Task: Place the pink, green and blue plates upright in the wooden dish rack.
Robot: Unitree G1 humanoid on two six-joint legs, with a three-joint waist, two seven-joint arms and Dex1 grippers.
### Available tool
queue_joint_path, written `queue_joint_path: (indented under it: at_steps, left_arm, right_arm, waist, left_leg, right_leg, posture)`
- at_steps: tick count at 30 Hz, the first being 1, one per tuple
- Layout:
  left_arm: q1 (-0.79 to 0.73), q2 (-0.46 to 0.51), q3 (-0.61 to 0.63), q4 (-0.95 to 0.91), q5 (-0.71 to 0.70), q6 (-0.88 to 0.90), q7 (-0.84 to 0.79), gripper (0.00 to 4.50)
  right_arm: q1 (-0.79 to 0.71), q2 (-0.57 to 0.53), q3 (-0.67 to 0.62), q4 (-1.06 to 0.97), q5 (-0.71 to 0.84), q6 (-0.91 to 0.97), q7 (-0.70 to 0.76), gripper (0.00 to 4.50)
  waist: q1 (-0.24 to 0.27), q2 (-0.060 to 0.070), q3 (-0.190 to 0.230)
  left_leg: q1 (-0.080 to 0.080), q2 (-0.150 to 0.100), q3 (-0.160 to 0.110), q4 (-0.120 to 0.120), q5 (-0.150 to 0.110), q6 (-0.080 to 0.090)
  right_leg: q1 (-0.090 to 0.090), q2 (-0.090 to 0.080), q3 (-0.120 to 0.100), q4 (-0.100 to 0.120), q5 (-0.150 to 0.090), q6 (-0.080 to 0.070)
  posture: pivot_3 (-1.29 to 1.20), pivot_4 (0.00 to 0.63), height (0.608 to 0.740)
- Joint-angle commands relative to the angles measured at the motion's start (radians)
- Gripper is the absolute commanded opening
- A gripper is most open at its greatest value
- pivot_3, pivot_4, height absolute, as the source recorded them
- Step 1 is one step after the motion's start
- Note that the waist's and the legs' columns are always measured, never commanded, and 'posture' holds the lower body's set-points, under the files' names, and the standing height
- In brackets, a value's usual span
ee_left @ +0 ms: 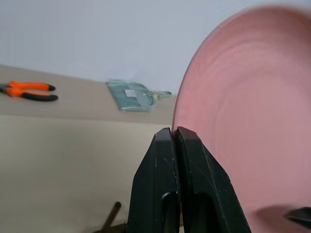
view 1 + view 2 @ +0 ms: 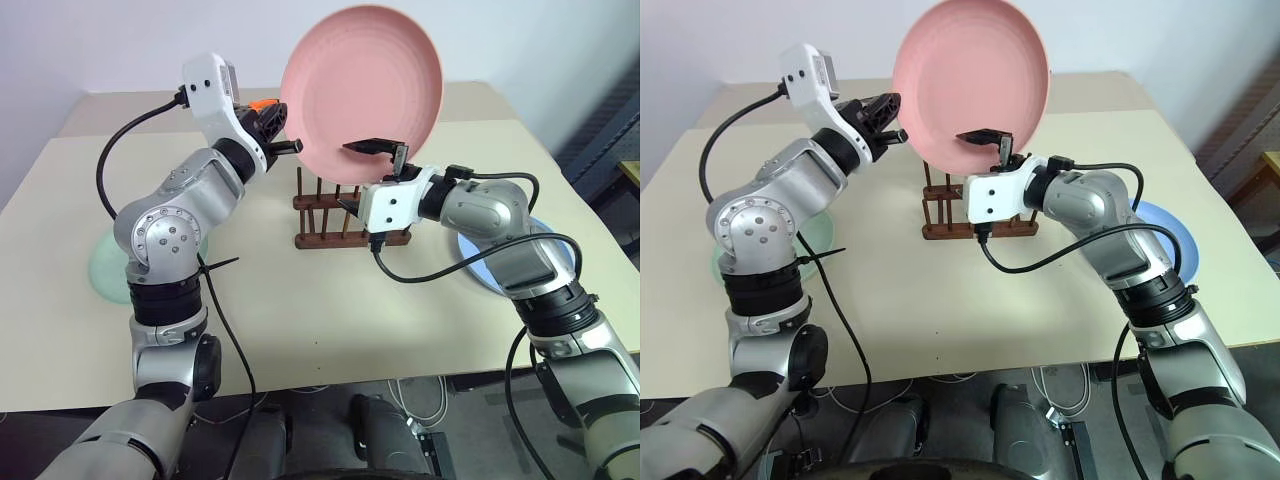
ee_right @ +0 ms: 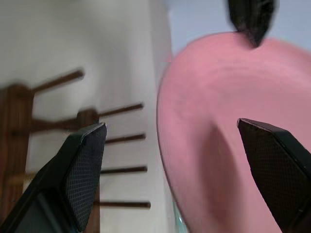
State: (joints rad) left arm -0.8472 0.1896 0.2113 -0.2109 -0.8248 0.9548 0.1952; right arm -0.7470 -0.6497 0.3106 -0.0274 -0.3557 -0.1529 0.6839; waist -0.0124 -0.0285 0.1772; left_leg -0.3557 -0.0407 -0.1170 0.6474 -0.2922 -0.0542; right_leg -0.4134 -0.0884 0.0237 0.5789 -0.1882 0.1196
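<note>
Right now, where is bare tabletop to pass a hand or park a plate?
Bare tabletop in front of the wooden dish rack, between the green plate and blue plate. Crowded above the rack: pink plate, left gripper, right gripper.

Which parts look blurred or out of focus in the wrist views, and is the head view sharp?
Left wrist view: the pink plate is soft at its rim, the pliers fairly sharp. Right wrist view: plate and rack are blurred, the end effector's fingers crisp. Left eye view: sharp, evenly lit.

Orange pliers + clear bag on beige table
</note>
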Motion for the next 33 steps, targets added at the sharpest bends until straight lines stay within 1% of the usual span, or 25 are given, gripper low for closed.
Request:
queue_joint_path:
  at_steps: [1, 6, 7, 9, 11, 12, 14, 16, 18, 21, 22, 24, 27, 28, 29, 33]
  left_arm:
    - [-0.03, -0.005, 0.031, -0.008, -0.003, 0.001, 0.009, 0.0]
    - [-0.026, 0.004, 0.053, -0.004, -0.003, 0.009, 0.007, 0.0]
    - [-0.026, 0.006, 0.055, -0.004, 0.0, 0.009, 0.005, 0.0]
    - [-0.034, -0.005, 0.096, 0.003, -0.009, -0.039, -0.001, 0.0]
    - [-0.049, -0.022, 0.15, 0.013, -0.027, -0.101, 0.005, 0.59]
    - [-0.055, -0.014, 0.164, 0.02, -0.017, -0.122, 0.009, 0.86]
    - [-0.055, 0.026, 0.179, 0.023, 0.023, -0.178, -0.017, 1.83]
    - [-0.031, 0.093, 0.174, 0.021, 0.074, -0.232, -0.078, 2.77]
    - [0.014, 0.154, 0.152, 0.015, 0.111, -0.265, -0.155, 2.77]
    - [0.14, 0.258, 0.041, -0.037, 0.169, -0.311, -0.357, 2.77]
    - [0.172, 0.278, 0.014, -0.052, 0.177, -0.321, -0.407, 2.77]
    - [0.287, 0.342, -0.092, -0.14, 0.183, -0.349, -0.589, 2.77]
    - [0.418, 0.403, -0.202, -0.222, 0.179, -0.367, -0.779, 2.77]
    - [0.447, 0.415, -0.229, -0.238, 0.177, -0.367, -0.82, 2.77]
    - [0.471, 0.425, -0.252, -0.252, 0.179, -0.367, -0.853, 2.77]
    - [0.514, 0.435, -0.295, -0.278, 0.186, -0.358, -0.918, 2.77]
  right_arm:
    - [-0.003, -0.015, -0.027, 0.005, -0.044, -0.039, -0.041, 3.08]
    - [0.005, -0.021, -0.048, 0.009, -0.067, -0.064, -0.063, 0.49]
    - [0.006, -0.022, -0.05, 0.01, -0.07, -0.067, -0.065, 0.04]
    - [0.012, -0.023, -0.065, 0.014, -0.077, -0.07, -0.084, 0.04]
    - [0.019, -0.026, -0.082, 0.014, -0.077, -0.064, -0.097, 0.0]
    - [0.027, -0.017, -0.101, 0.01, -0.052, -0.046, -0.103, 0.0]
    - [0.045, 0.009, -0.168, -0.012, 0.033, 0.015, -0.107, 0.0]
    - [0.061, 0.043, -0.263, -0.044, 0.168, 0.111, -0.096, 0.0]
    - [0.071, 0.089, -0.369, -0.097, 0.358, 0.257, -0.068, 0.0]
    - [0.057, 0.177, -0.576, -0.208, 0.759, 0.621, -0.106, 0.0]
    - [0.053, 0.188, -0.619, -0.24, 0.852, 0.711, -0.119, 0.0]
    - [0.031, 0.232, -0.716, -0.289, 1.084, 0.888, -0.223, 0.0]
    - [0.017, 0.289, -0.789, -0.314, 1.286, 1.038, -0.393, 0.0]
    - [0.021, 0.298, -0.793, -0.321, 1.322, 1.066, -0.431, 0.0]
    - [0.025, 0.306, -0.796, -0.327, 1.353, 1.086, -0.467, 0.0]
    - [0.019, 0.339, -0.807, -0.315, 1.485, 1.127, -0.61, 0.0]
  waist:
    - [0.0, 0.0, 0.0]
    - [0.0, 0.0, 0.0]
    - [0.0, 0.0, 0.0]
    - [0.0, 0.0, 0.0]
    - [0.002, 0.0, 0.0]
    - [0.003, 0.0, 0.0]
    - [0.002, 0.0, 0.0]
    - [-0.002, 0.0, 0.0]
    - [-0.002, 0.001, 0.0]
    - [-0.002, 0.002, 0.0]
    - [0.001, 0.002, 0.0]
    - [0.002, 0.002, 0.001]
    - [-0.001, 0.004, 0.001]
    - [-0.001, 0.005, 0.002]
    - [-0.002, 0.005, 0.002]
    - [-0.003, 0.008, 0.003]
  left_leg:
    - [0.0, 0.0, 0.0, 0.0, 0.0, 0.0]
    - [0.0, 0.0, 0.0, 0.0, 0.0, 0.0]
    - [0.0, 0.0, 0.0, 0.0, 0.0, 0.0]
    - [0.0, 0.0, 0.0, 0.0, 0.0, 0.0]
    - [0.0, 0.0, 0.0, 0.0, 0.0, 0.0]
    - [0.0, 0.0, 0.0, 0.0, 0.0, 0.0]
    - [0.0, 0.0, 0.0, 0.0, 0.0, 0.0]
    - [0.0, 0.0, 0.0, 0.0, 0.0, 0.0]
    - [0.0, 0.0, 0.0, -0.001, 0.0, 0.0]
    - [0.0, 0.001, 0.0, -0.001, 0.0, 0.0]
    - [0.001, 0.001, 0.0, -0.002, 0.0, 0.0]
    - [0.0, 0.001, -0.001, -0.001, 0.0, 0.001]
    - [-0.001, 0.001, 0.0, -0.001, -0.001, 0.001]
    - [0.0, 0.001, 0.0, -0.001, -0.001, 0.002]
    - [0.0, 0.001, 0.001, -0.001, -0.001, 0.002]
    - [0.0, 0.002, 0.001, -0.002, -0.001, 0.002]
  right_leg:
    - [0.0, 0.0, 0.0, 0.0, 0.0, 0.0]
    - [0.0, 0.0, 0.0, 0.0, 0.0, 0.0]
    - [0.0, 0.0, 0.0, 0.0, 0.0, 0.0]
    - [0.0, 0.0, 0.0, 0.0, 0.0, 0.0]
    - [0.0, 0.0, 0.0, 0.0, 0.0, 0.0]
    - [0.0, 0.0, 0.0, 0.0, 0.0, 0.0]
    - [0.0, 0.0, 0.0, -0.001, 0.0, 0.0]
    - [0.0, 0.0, 0.0, -0.001, 0.0, 0.0]
    - [0.0, 0.0, 0.001, -0.001, 0.0, 0.0]
    - [0.0, 0.001, 0.001, 0.0, 0.0, -0.001]
    - [0.0, 0.001, 0.001, 0.0, 0.0, -0.001]
    - [0.0, 0.0, 0.001, 0.0, -0.002, -0.004]
    - [0.0, 0.0, 0.001, -0.001, -0.002, -0.006]
    - [0.0, 0.0, 0.001, -0.001, -0.002, -0.006]
    - [0.0, 0.0, 0.001, 0.0, -0.003, -0.008]
    - [-0.001, 0.001, 0.001, 0.0, -0.003, -0.009]
  posture:
    - [0.0, 0.15, 0.74]
    - [0.0, 0.15, 0.74]
    - [0.0, 0.15, 0.74]
    - [0.0, 0.15, 0.74]
    - [0.0, 0.15, 0.74]
    - [0.0, 0.15, 0.74]
    - [0.0, 0.15, 0.74]
    - [0.0, 0.15, 0.74]
    - [0.0, 0.15, 0.74]
    - [0.0, 0.15, 0.74]
    - [0.0, 0.15, 0.74]
    - [0.0, 0.15, 0.74]
    - [0.0, 0.15, 0.74]
    - [0.0, 0.15, 0.74]
    - [0.0, 0.15, 0.74]
    - [0.0, 0.15, 0.74]
